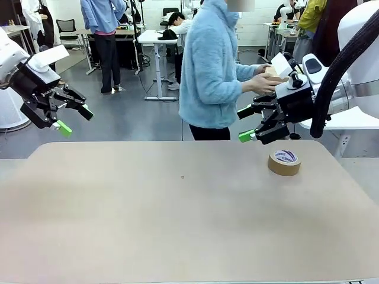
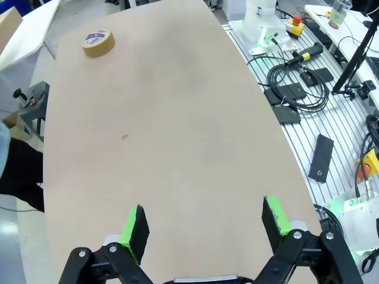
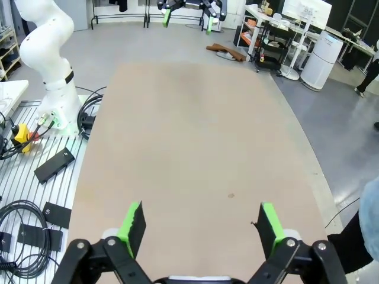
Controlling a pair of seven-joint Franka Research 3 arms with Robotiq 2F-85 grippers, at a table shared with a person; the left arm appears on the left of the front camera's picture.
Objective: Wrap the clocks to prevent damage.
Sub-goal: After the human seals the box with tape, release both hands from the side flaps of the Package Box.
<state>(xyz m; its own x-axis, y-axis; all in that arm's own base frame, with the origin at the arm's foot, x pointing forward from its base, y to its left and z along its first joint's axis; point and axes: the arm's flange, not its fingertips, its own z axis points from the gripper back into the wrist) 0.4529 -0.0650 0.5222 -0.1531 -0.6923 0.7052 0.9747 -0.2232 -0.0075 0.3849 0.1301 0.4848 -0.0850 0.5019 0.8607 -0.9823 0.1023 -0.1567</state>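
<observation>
Nearest the front camera runs the tan table top (image 1: pixel 177 213), bare over most of its surface. One small dark speck (image 1: pixel 182 176) sits near its middle.

Left gripper (image 1: pixel 75 119): I hold it above the table's left end, off the surface. Its jaws stand wide apart and released, with nothing between the green pads (image 2: pixel 135 227). In my left wrist view the two fingers frame bare table only.

Right gripper (image 1: pixel 247 123): I hold it above the far right part of the table, also off the surface. Its jaws are spread and released. In my right wrist view the green pads (image 3: pixel 132 221) stand wide, with bare table between them. I grasp nothing with either pincer.

Brown tape roll (image 1: pixel 283 162): it lies flat on the table near the far right edge, just below and beside my right gripper, not touching it. My left wrist view shows the same roll at the far end of the table.

A person in a light blue fleece (image 1: pixel 210 65) stands at the far side, just behind my right gripper. The person's hand (image 1: pixel 263 81) is raised above that gripper, with a pale flat item at it; I cannot tell what it is.

Wrapped clocks: I cannot locate the bundle on the table from these views.
</observation>
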